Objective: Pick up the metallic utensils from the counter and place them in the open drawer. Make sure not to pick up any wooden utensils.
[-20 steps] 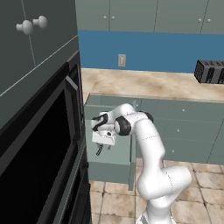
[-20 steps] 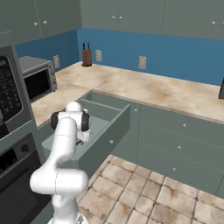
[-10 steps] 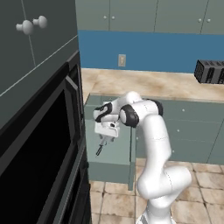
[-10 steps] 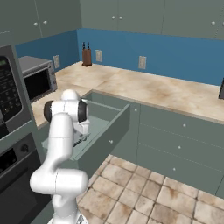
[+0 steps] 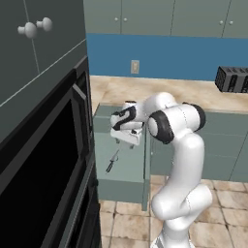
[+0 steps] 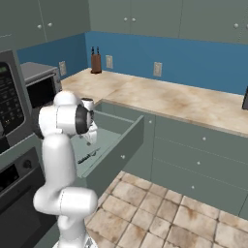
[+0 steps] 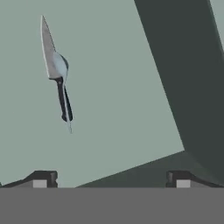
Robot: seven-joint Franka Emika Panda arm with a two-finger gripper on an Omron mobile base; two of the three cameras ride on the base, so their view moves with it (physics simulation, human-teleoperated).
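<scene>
The open drawer [image 5: 123,177] stands pulled out of the grey-green cabinets, its plain front [image 6: 120,154] facing the floor tiles. On its floor lie the metallic utensils: a knife [image 7: 49,54] with a black handle, and a slim silver spoon [image 7: 61,66] lying across it. They appear as a small dark sliver [image 5: 112,163] in the left base view and again as a sliver [image 6: 90,156] in the right base view. My gripper [image 7: 111,179] hangs open just above the drawer, near its back [image 5: 127,142], with nothing between its fingertips [image 7: 43,179].
A black oven [image 5: 43,164] fills the wall left of the drawer. A marbled worktop [image 6: 160,99] runs behind, carrying a toaster [image 5: 232,80], a knife block [image 6: 96,63] and a microwave [image 6: 41,87]. The drawer's dark side wall [image 7: 183,78] rises close to my hand.
The jaws have widened a little to fully open. The arm's elbow has swung up and to the right while the hand stayed over the drawer. The utensils lie still.
</scene>
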